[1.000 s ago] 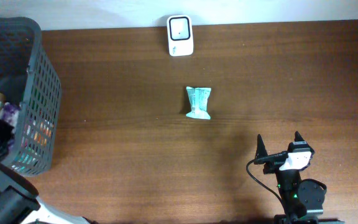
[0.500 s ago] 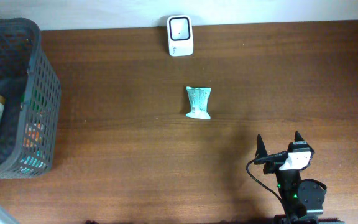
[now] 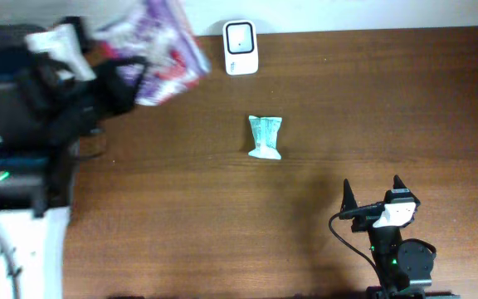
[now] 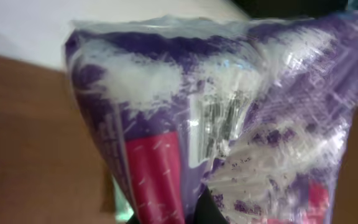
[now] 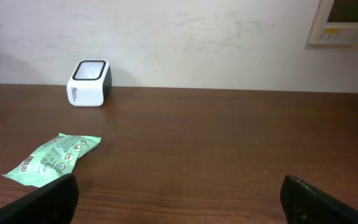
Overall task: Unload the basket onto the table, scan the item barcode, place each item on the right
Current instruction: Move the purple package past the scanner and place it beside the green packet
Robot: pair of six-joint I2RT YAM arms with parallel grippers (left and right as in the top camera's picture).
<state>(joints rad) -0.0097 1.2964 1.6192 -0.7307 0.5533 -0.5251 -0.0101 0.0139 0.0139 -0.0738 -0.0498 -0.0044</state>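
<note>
- We have the left gripper (image 3: 125,75) clamped on the purple bag (image 3: 160,48). The bag hangs, blurred, in the upper left of the overhead view, just left of the white scanner (image 3: 241,36) at the top centre of the table (image 3: 181,224).
- In the left wrist view the bag fills the frame. Its barcode (image 4: 219,127) sits near the middle, on crinkled film with glare across it.
- We judge the step in hand to be laying the bag on the table by the green packet, before presenting that printed panel to the reading window.
- The window looks to face upward, so for the scan we want the barcode side turned down toward it and held above it, close but not touching.
- The film is soft and creased, and a fold across the bars could spoil the read. We will slow down over the window, hold steady, and tilt slightly if the glare gets in the way.
- We cannot tell how deep the pinch on the bag is, so we avoid quick swings that could make it slip.
- The green packet (image 3: 265,137) lies mid-frame, below the scanner and apart from it. The table beside it is free for the bag.
- The right gripper (image 3: 373,195) rests at lower right with its jaws wide apart and holding nothing, well apart from everything, so it need not move.
</note>
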